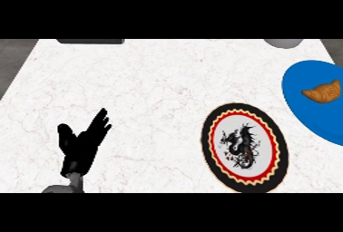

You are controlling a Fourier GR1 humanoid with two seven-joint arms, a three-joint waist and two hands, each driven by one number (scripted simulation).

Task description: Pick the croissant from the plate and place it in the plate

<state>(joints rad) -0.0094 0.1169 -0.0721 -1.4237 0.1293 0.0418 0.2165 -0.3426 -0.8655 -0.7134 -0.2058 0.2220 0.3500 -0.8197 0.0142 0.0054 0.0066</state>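
Two plates: both sitting on the right part of a white marble counter [134,86], one hand showing at the left.
Counter: running wide and pale across the view, its left edge slanting inward toward the top; a broad open stretch is lying between the hand and the plates.
Blue plate [301,104]: lying at the right edge, partly running out of view, its rim passing just beside the patterned plate's upper right rim.
Patterned plate [245,147]: black rim, red and yellow toothed ring, a black dragon figure in the white middle; its lower rim is reaching the view's bottom edge.
Left hand [81,144]: showing at lower left, fingers straight and slightly spread, pointing up and right, thumb standing apart to the left; holding nothing, well apart from both plates.
Croissant [323,92]: resting on the blue plate, toward its upper right part, close to the view's right edge.
Dark object [90,41]: lying flat along the far edge, upper left.
Grey object [285,42]: rounded, sitting at the far edge, upper right.
Right hand: not showing.
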